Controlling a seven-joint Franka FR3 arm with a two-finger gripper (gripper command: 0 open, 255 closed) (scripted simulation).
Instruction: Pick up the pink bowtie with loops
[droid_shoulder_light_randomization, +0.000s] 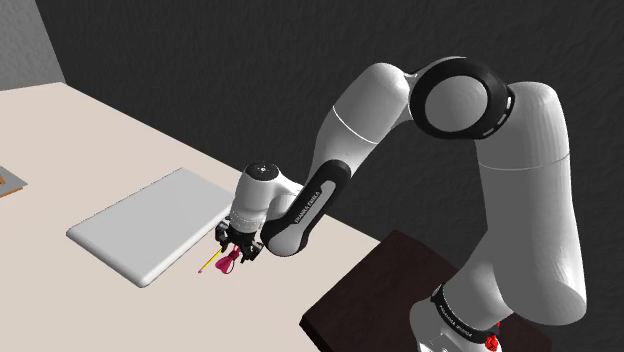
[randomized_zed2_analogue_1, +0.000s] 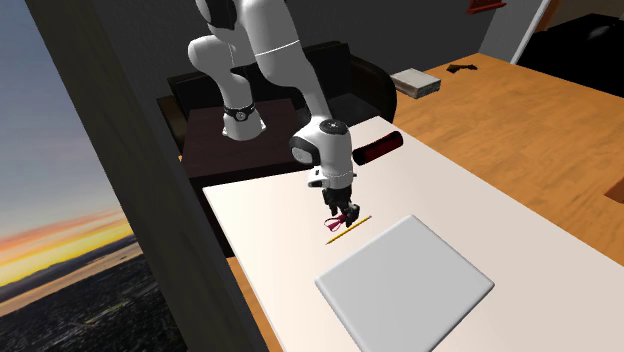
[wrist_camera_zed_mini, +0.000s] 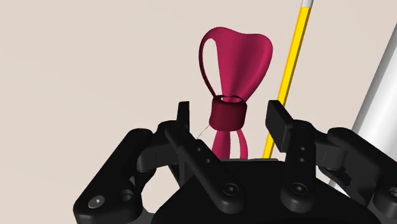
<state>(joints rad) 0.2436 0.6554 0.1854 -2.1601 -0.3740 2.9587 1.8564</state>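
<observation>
The bowtie (wrist_camera_zed_mini: 236, 60) is deep pink-magenta, with a looped wing and a darker ring-shaped knot, and lies flat on the pale table (droid_shoulder_light_randomization: 100, 130). My black gripper (wrist_camera_zed_mini: 230, 118) is low over it, open, with the knot between the two fingers (wrist_camera_zed_mini: 184, 119) and a small gap on each side. From the shoulder view the gripper (droid_shoulder_light_randomization: 238, 248) points down at the bowtie (droid_shoulder_light_randomization: 230, 262). The second exterior view has the gripper (randomized_zed2_analogue_1: 342, 214) right above the bowtie (randomized_zed2_analogue_1: 331, 224).
A yellow pencil (wrist_camera_zed_mini: 292, 63) lies just beside the bowtie, close to one finger. Next to the pencil (droid_shoulder_light_randomization: 209, 264) lies a flat white slab (droid_shoulder_light_randomization: 150, 225). A dark red cylinder (randomized_zed2_analogue_1: 378, 150) rests near the stand, with a grey box (randomized_zed2_analogue_1: 415, 82) farther back.
</observation>
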